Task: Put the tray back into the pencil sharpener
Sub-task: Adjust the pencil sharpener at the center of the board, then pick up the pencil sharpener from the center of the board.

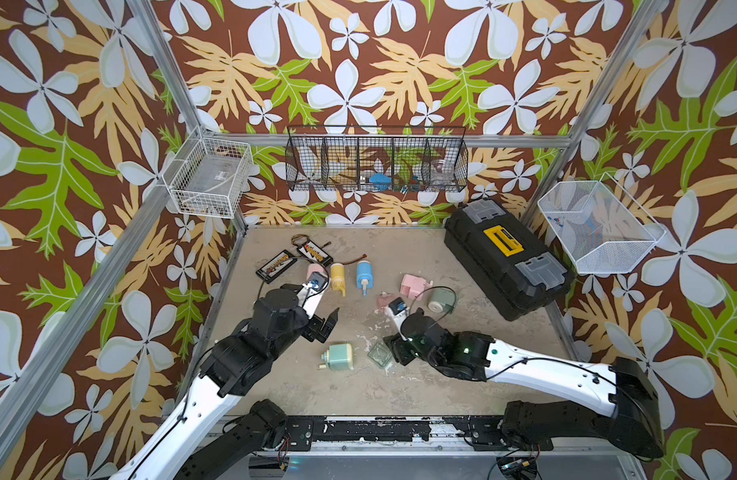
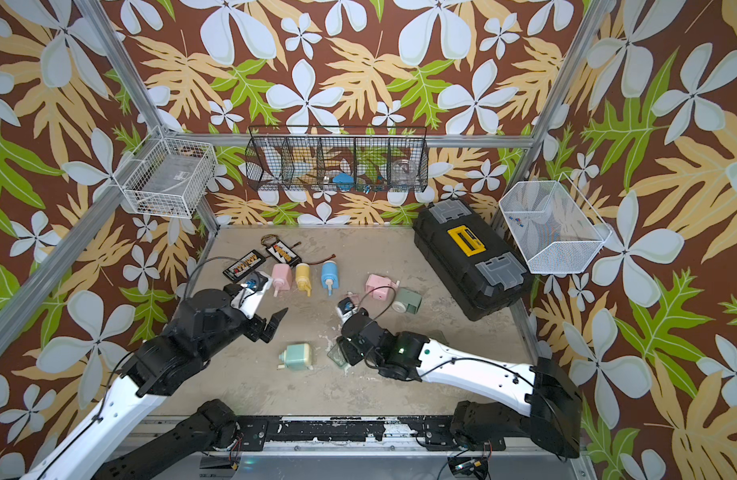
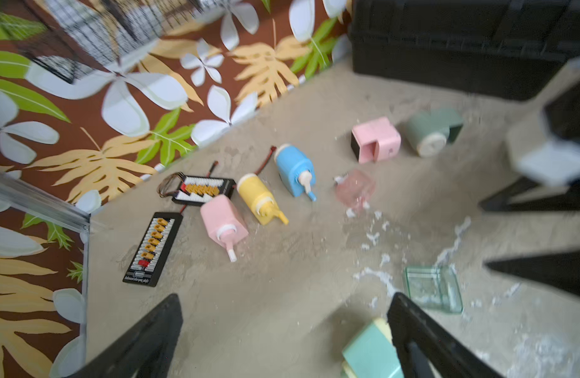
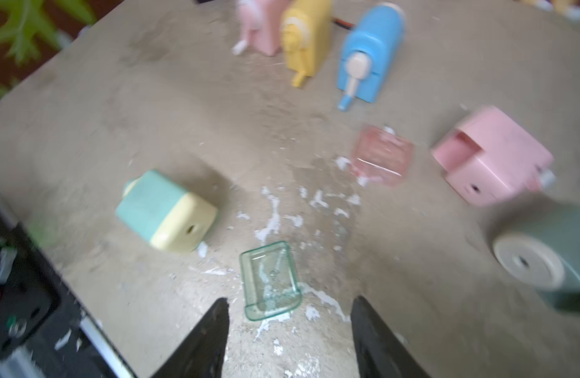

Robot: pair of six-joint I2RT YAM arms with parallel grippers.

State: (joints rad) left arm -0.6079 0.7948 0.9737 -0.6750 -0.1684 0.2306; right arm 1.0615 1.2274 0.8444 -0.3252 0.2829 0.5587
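Your table (image 1: 421,249) is a rough, matte, concrete-looking slab, so things should drag on it rather than skate. Over it the left end effector (image 3: 285,296) hangs with its black wedge fingers spread fully apart and nothing between them. It is well above the mint-and-cream pencil sharpener (image 1: 337,356), a rounded, hard plastic block lying on its side. By colour that looks like the tray's home, though I can't see its slot from here. It seems light enough to scoot if you push into it unbraced, so I'd pin it first. The right end effector (image 4: 290,301) is also parted and grips nothing. It sits low over the table, with the tray (image 4: 270,281) lying flat just ahead of its fingertips and near the sharpener. That tray is a small, shallow box of green-tinted clear plastic with thin upright walls, rounded corners and an open top, and a curled lip at the end nearest the fingers. Expect it to be very light and slick on its glossy faces. It should be stiff, yet thin enough to crack or pop free under a hard squeeze. I'd pinch it gently across the two long walls near the lip, leaving the far end free to enter the slot. Smallest of all, white flecks (image 4: 272,219) of chipped coating litter the table around it.
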